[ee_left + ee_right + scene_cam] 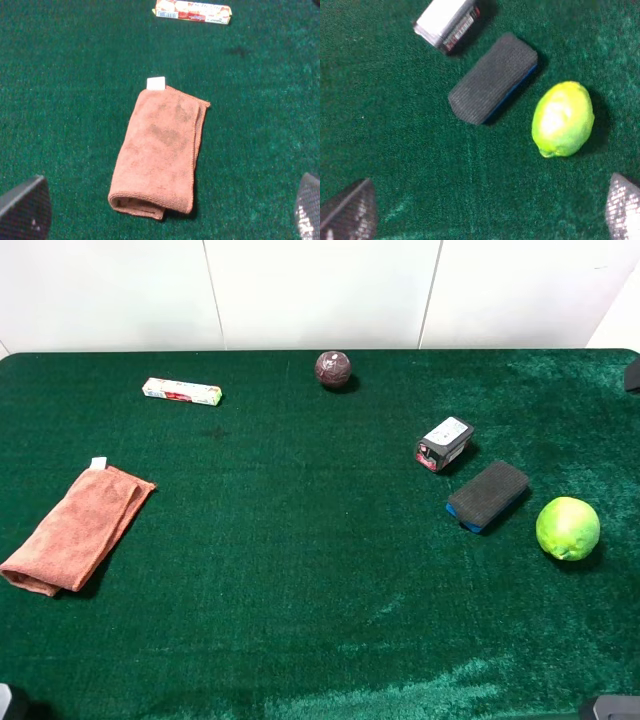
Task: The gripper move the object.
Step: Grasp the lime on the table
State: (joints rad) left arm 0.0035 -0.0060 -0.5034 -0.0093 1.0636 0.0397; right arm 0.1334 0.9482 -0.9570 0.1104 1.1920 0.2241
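The right gripper (485, 220) hangs above the tabletop (300, 570) with its jaws spread wide and nothing between them, probably so that they can straddle the yellow-green ball (563, 120). The ball lies untouched near the tabletop's right edge, just beside a black eraser (492, 80).

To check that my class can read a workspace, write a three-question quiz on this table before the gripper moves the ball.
1. True or false: the yellow-green ball touches the black eraser.
2. Which lies nearest the far edge of the table? A) orange cloth B) maroon ball C) yellow-green ball
3. Fill in: the right gripper is ___, with nothing between its fingers.
Key: 1 false; 2 B; 3 open.
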